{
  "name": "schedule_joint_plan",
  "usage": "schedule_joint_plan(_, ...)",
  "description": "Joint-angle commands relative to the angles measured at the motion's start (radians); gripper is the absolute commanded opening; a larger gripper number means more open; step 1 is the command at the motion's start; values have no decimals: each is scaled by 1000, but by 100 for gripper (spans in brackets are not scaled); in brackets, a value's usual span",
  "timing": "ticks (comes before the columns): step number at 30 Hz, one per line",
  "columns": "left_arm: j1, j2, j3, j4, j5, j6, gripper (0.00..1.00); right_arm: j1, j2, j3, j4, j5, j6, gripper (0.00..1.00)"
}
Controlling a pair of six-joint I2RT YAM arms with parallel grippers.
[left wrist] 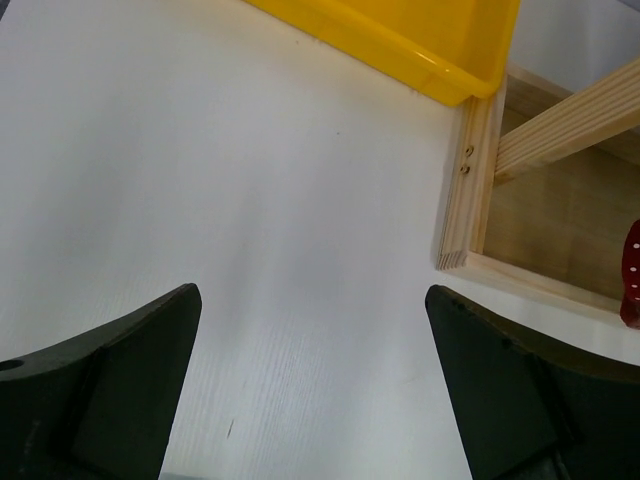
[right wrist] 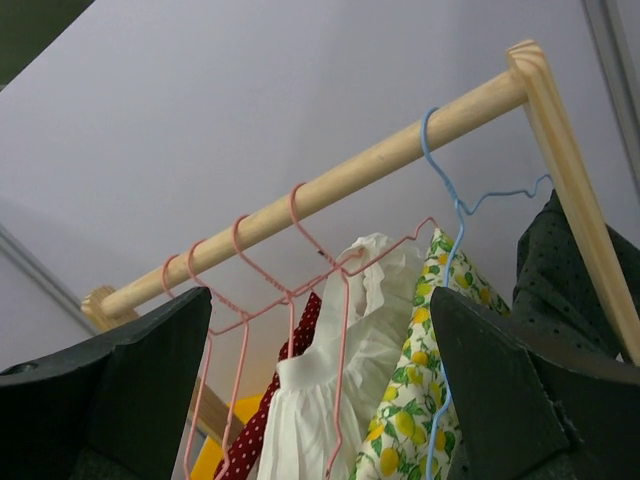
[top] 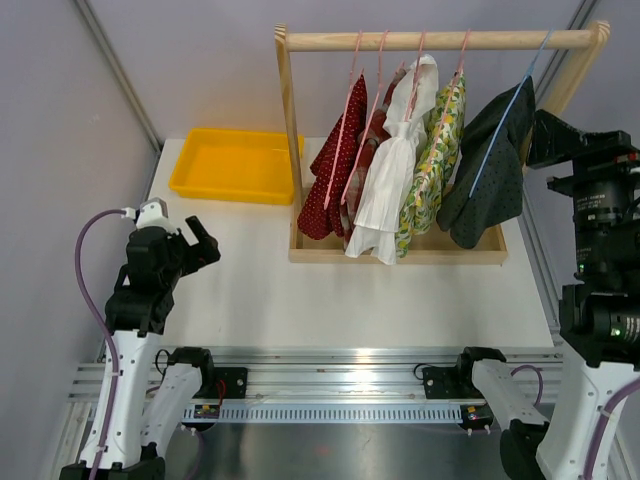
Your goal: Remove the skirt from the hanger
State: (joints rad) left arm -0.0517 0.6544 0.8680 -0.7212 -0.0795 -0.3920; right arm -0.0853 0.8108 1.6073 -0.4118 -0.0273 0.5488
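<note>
Now both pairs of jaws are held wide apart, empty. The dark skirt (top: 490, 170) is hung on the blue hanger (right wrist: 458, 207), at the right end of the rail (top: 440, 40). If tugged hard, the rack (top: 400, 257) could be tipped.

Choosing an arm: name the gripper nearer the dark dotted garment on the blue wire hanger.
Right. The right gripper is high, close beside the dark dotted garment; the left gripper is low over the table, far left.

Free tabletop (top: 350, 300) before rack (top: 293, 150), garments (top: 400, 170) crowding rail (top: 440, 40)
</note>
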Motion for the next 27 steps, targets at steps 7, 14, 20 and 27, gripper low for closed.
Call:
schedule_joint_plan(7, -5, -19, -14, 2, -49, 2, 99, 1, 357, 313, -267, 109, -93, 92)
schedule_joint_plan(14, -5, -21, -15, 0, -46, 1, 99, 1, 550, 413, -427, 86, -75, 86)
schedule_joint_plan(20, -5, -25, -17, 2, -46, 1, 99, 13, 587, 349, -427, 112, -81, 84)
schedule_joint_plan(27, -5, -18, -18, 0, -43, 1, 99, 45, 590, 283, -401, 127, -101, 54)
